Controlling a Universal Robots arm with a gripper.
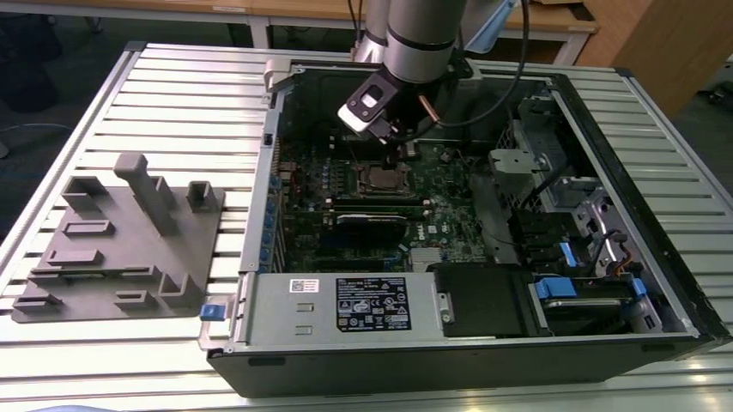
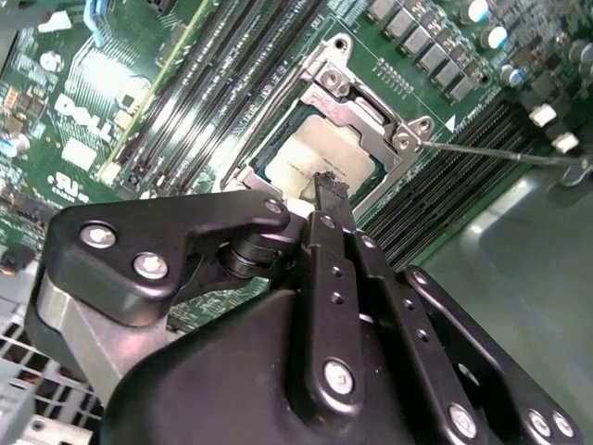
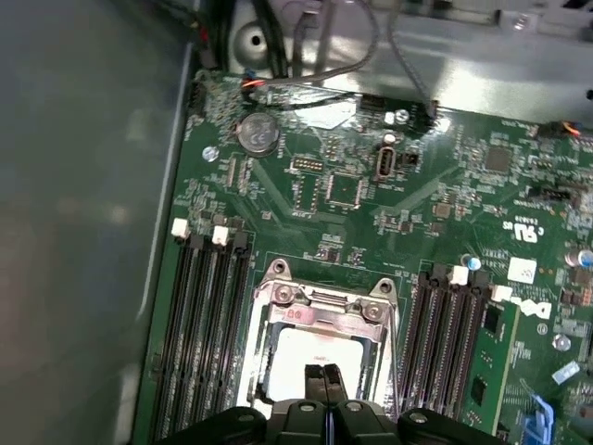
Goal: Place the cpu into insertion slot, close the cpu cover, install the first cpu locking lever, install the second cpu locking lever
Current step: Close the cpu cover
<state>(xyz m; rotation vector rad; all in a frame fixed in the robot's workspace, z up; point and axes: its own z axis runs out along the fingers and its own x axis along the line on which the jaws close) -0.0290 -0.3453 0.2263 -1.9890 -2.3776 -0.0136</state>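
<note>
The cpu (image 2: 326,153) lies flat in the insertion slot (image 1: 384,180) on the green motherboard, its silver top showing through the window of the cpu cover (image 3: 324,311). The cover frame (image 2: 357,107) lies down around the chip. A thin locking lever rod (image 2: 500,153) sticks out sideways from one corner of the socket. My gripper (image 2: 329,185) is shut with nothing between its fingers, its tip just above the chip's edge. It also hangs over the socket in the first wrist view (image 3: 323,373) and inside the open case in the exterior view (image 1: 397,153).
Long black memory slots (image 3: 208,324) flank the socket on both sides. The case walls (image 1: 269,172) surround the board. A labelled power supply box (image 1: 343,305) sits at the front, and drive cages (image 1: 572,223) are on the exterior view's right. A grey fixture block (image 1: 115,240) stands outside the case on the exterior view's left.
</note>
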